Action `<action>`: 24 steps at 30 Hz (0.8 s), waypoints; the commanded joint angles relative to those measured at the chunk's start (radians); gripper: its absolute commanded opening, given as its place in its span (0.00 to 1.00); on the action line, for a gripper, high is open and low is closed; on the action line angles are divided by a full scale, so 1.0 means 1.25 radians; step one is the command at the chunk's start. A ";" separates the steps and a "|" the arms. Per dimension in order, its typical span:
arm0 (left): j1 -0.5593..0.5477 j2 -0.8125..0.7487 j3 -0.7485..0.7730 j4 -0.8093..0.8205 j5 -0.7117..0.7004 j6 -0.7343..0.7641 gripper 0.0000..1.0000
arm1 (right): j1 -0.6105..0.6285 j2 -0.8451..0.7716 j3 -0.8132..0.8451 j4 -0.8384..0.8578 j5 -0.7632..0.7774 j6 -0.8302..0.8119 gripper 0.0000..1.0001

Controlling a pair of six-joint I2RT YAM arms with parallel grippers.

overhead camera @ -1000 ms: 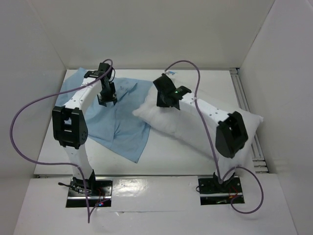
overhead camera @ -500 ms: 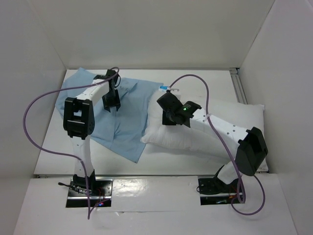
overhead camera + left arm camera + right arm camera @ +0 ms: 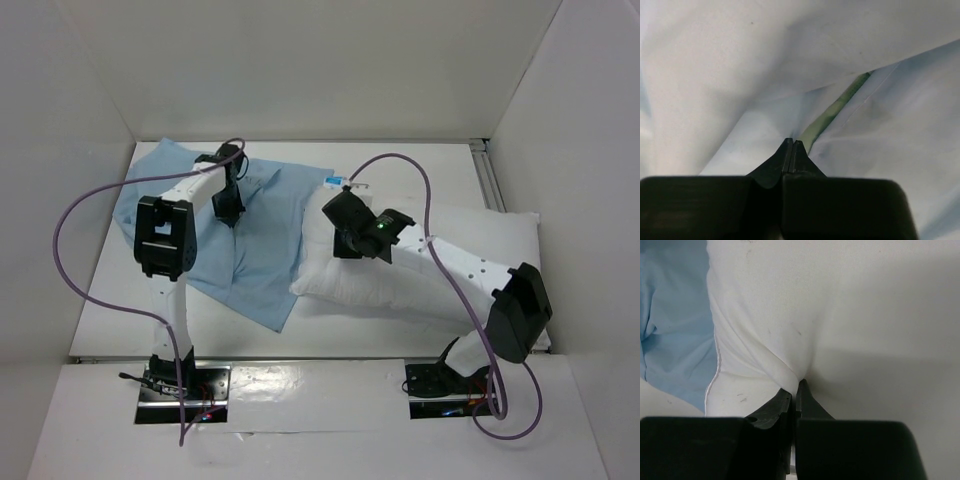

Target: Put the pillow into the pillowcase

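Of two tools, left tool [image 3: 792,144] pinches the one pillowcase [image 3: 262,268], right tool [image 3: 795,385] the one pillow [image 3: 485,232].

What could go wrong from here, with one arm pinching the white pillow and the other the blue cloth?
1. The right tool grips only a small fold of the pillow; a hard pull could slip it free.
2. The left tool is shut on the pillowcase, but one layer or both cannot be told; pinching both would keep the mouth closed.
3. The pillow's end rests at the pillowcase's edge, outside it, so pushing may just bunch the cloth.
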 commanded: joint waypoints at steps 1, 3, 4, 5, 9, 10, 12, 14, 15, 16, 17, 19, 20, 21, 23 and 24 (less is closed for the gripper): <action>0.000 -0.021 0.041 -0.019 0.004 -0.009 0.00 | 0.007 -0.038 -0.011 -0.075 0.019 0.001 0.00; 0.000 -0.090 0.041 -0.019 0.028 0.000 0.00 | 0.032 -0.046 -0.018 -0.075 0.019 -0.021 0.00; 0.000 -0.118 0.034 -0.027 0.028 0.008 0.00 | 0.041 -0.053 -0.031 -0.075 0.007 -0.028 0.00; 0.000 -0.148 0.023 -0.027 0.039 0.008 0.00 | 0.051 -0.053 -0.038 -0.082 -0.003 -0.028 0.00; 0.007 -0.256 0.023 -0.036 0.115 0.040 0.00 | 0.113 -0.069 -0.071 -0.092 -0.020 -0.036 0.00; 0.007 -0.278 0.023 -0.037 0.128 0.050 0.00 | 0.124 -0.058 -0.064 -0.102 -0.020 -0.036 0.12; 0.007 -0.287 0.023 -0.056 0.163 0.059 0.00 | 0.136 -0.048 -0.022 -0.128 -0.005 -0.036 0.77; 0.007 -0.307 0.023 -0.056 0.185 0.059 0.00 | 0.136 -0.041 0.018 -0.144 0.031 -0.036 0.94; 0.007 -0.308 0.014 -0.056 0.204 0.059 0.00 | 0.136 -0.041 0.061 -0.152 0.045 -0.036 0.98; 0.007 -0.316 0.014 -0.056 0.204 0.059 0.00 | 0.136 -0.027 0.086 -0.163 0.077 -0.021 1.00; 0.007 -0.316 0.006 -0.064 0.204 0.059 0.00 | 0.136 -0.015 0.113 -0.178 0.094 -0.011 1.00; 0.007 -0.324 0.006 -0.064 0.211 0.059 0.00 | 0.136 0.022 0.200 -0.240 0.143 0.024 1.00; 0.007 -0.324 -0.004 -0.064 0.211 0.059 0.00 | 0.136 0.070 0.228 -0.264 0.159 0.036 1.00; 0.007 -0.333 -0.004 -0.064 0.211 0.059 0.00 | 0.136 0.098 0.269 -0.298 0.171 0.046 1.00; 0.007 -0.342 -0.011 -0.064 0.211 0.059 0.00 | 0.136 0.176 0.305 -0.318 0.213 0.068 1.00; 0.007 -0.342 -0.011 -0.064 0.211 0.059 0.00 | 0.136 0.198 0.318 -0.311 0.227 0.068 1.00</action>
